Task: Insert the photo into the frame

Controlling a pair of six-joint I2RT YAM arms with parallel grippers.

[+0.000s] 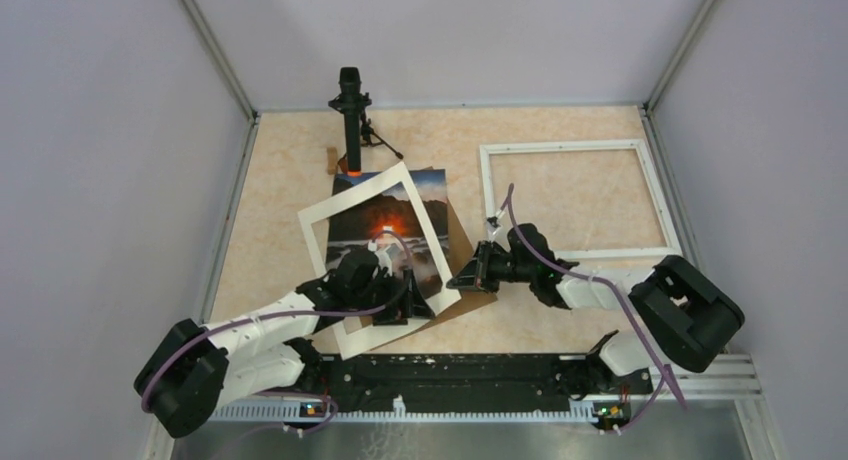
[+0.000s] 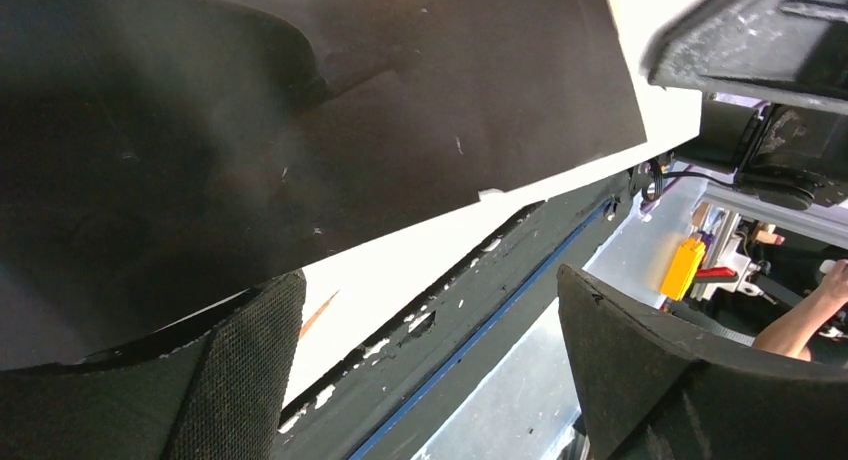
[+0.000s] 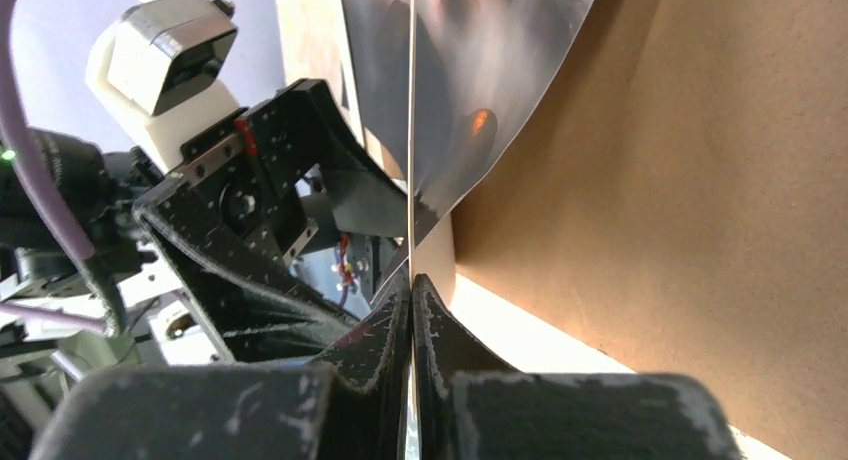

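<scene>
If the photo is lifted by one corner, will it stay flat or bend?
Probably it will bend: the photo looks paper-thin and curves above the right gripper, which seems to pinch the white mat's corner. Its glossy face shows reflections, so it may slip. It is likely light; the flat brown cardboard beside it looks stiffer.

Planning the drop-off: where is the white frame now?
Top view: the frame lies flat and empty at the table's far right, right of the photo at centre, not touching it.
</scene>
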